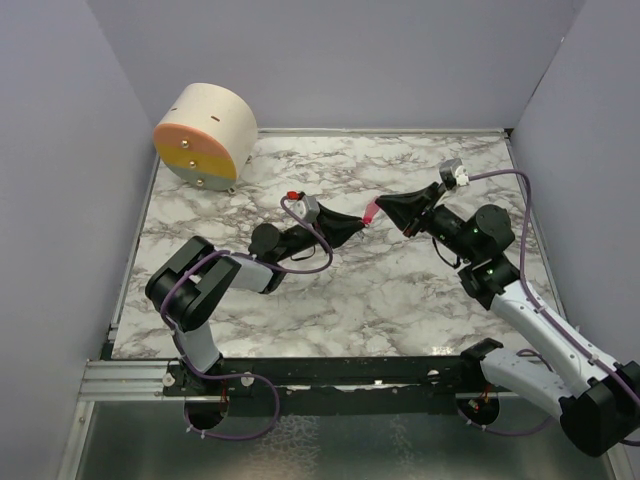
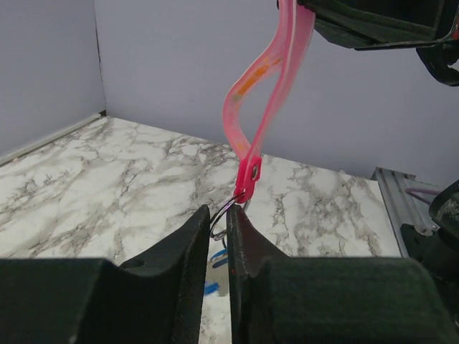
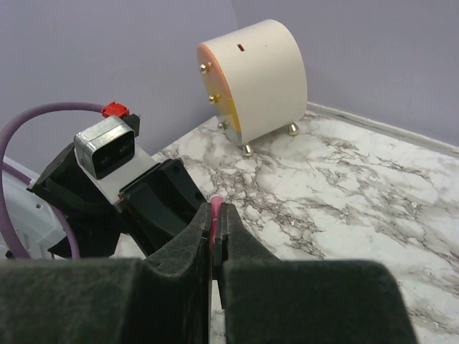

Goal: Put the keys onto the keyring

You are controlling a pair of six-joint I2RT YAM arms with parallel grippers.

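A cream drum-shaped box (image 1: 205, 133) with an orange-yellow face sits far left on the marble table (image 1: 400, 310).

two arms carry two grippers: one left gripper (image 1: 357, 227), one right gripper (image 1: 383, 207). one pink keyring (image 2: 267, 86). keys with blue on them. one round cream drum (image 1: 205, 135). one marble table (image 1: 400, 300).

Keys apparently mostly hidden

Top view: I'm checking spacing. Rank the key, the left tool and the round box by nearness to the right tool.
1. Key, at the left tool.
2. Left tool, just left of it.
3. Round box, far-left corner.
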